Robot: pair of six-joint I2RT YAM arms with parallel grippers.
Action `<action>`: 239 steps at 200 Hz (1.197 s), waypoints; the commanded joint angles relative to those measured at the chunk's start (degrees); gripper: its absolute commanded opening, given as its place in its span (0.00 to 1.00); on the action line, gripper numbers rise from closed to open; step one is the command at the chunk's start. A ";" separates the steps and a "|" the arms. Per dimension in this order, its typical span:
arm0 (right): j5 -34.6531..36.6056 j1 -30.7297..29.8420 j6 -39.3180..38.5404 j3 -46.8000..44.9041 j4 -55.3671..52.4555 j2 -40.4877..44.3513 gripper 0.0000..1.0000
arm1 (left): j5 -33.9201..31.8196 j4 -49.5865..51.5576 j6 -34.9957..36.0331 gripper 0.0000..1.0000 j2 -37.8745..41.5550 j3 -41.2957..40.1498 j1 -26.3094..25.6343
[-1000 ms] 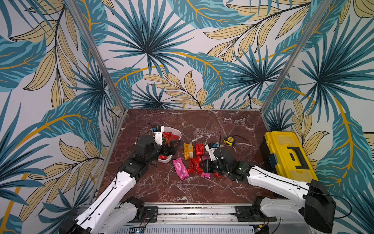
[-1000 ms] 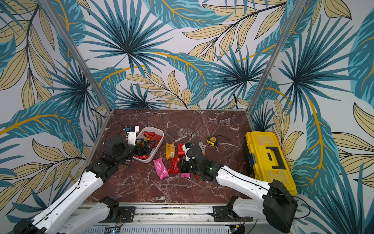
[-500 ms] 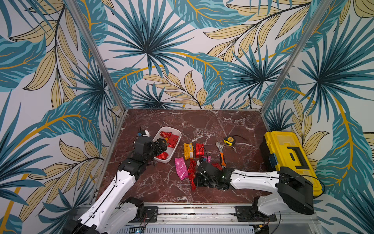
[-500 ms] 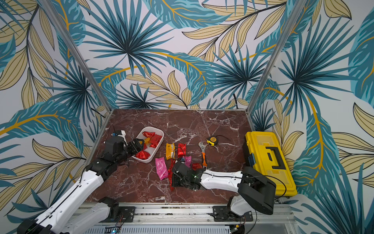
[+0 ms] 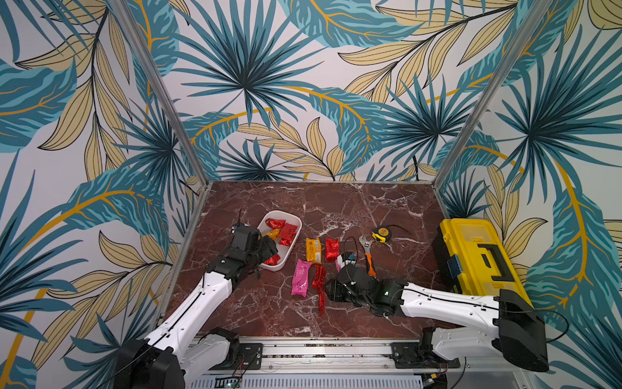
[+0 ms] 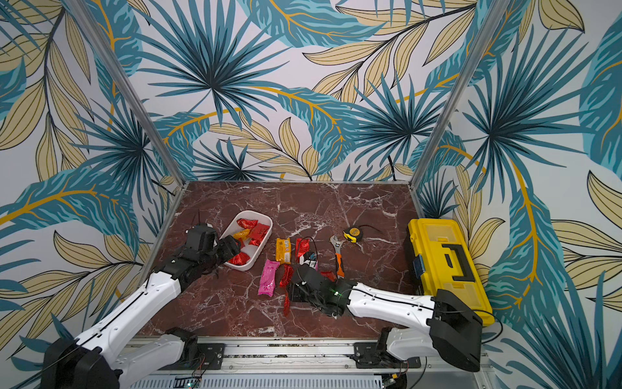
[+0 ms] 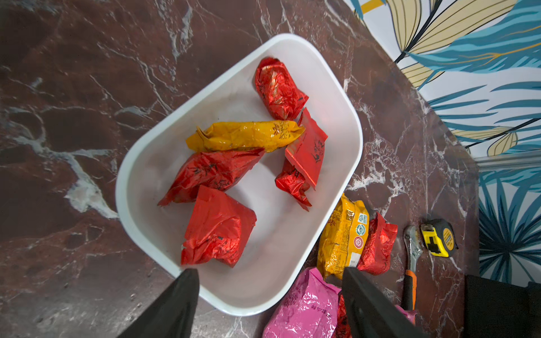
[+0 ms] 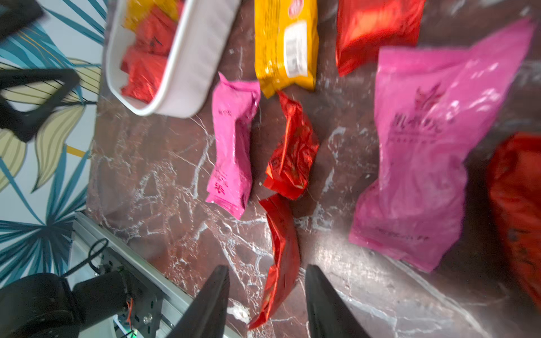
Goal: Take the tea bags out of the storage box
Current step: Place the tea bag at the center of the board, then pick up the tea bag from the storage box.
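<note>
The white storage box (image 5: 281, 266) (image 6: 250, 264) (image 7: 275, 240) (image 8: 193, 58) sits left of centre. It holds several red tea bags (image 7: 218, 231) and a yellow one (image 7: 246, 136). My left gripper (image 5: 271, 249) (image 6: 232, 247) (image 7: 268, 270) hovers open over its near corner, holding nothing. On the table to the right lie a yellow tea bag (image 5: 313, 250), a red one (image 5: 332, 249), a pink one (image 5: 301, 277) and a crumpled red one (image 5: 319, 276). A thin red tea bag (image 5: 322, 301) (image 8: 281, 248) lies between the open jaws of my right gripper (image 5: 325, 293) (image 6: 292, 292) (image 8: 266, 267), which do not touch it.
A yellow toolbox (image 5: 478, 259) stands at the right edge. An orange-handled wrench (image 5: 368, 252) and a tape measure (image 5: 381, 234) lie right of the tea bags. A second pink sachet (image 8: 424, 146) lies beside my right arm. The metal rail (image 5: 319, 350) runs along the front.
My right gripper swung to the front and opened, letting the thin red tea bag down on the table. The left gripper sank lower over the box and moved to its near corner.
</note>
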State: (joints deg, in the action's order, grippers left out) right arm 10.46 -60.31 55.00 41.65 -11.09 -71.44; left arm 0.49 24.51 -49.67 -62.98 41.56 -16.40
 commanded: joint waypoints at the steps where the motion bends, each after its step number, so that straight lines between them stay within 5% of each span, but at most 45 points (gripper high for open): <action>1: 8.17 -0.02 -5.33 2.14 -3.70 2.54 0.49 | 5.22 -4.04 -4.97 0.79 -3.77 2.71 0.33; 33: 10.81 1.03 -9.30 4.50 -3.76 2.90 0.49 | 8.30 -10.94 -9.27 0.73 -11.24 4.76 0.36; 106: 8.80 2.13 -9.81 5.99 -2.88 0.36 0.49 | 3.15 -20.95 -16.05 0.56 -23.86 8.51 0.37; 176: 7.74 2.77 -10.17 5.93 -2.01 0.12 0.49 | -0.93 -26.18 -19.07 0.46 -29.33 9.21 0.36; 239: 6.62 3.01 -10.09 5.68 -1.94 0.25 0.49 | -1.88 -30.20 -20.20 0.25 -32.01 9.61 0.33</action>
State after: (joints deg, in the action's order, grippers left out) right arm 17.72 -57.63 45.78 47.07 -13.21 -70.63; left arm -0.10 -2.39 -69.19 -94.56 48.60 -16.38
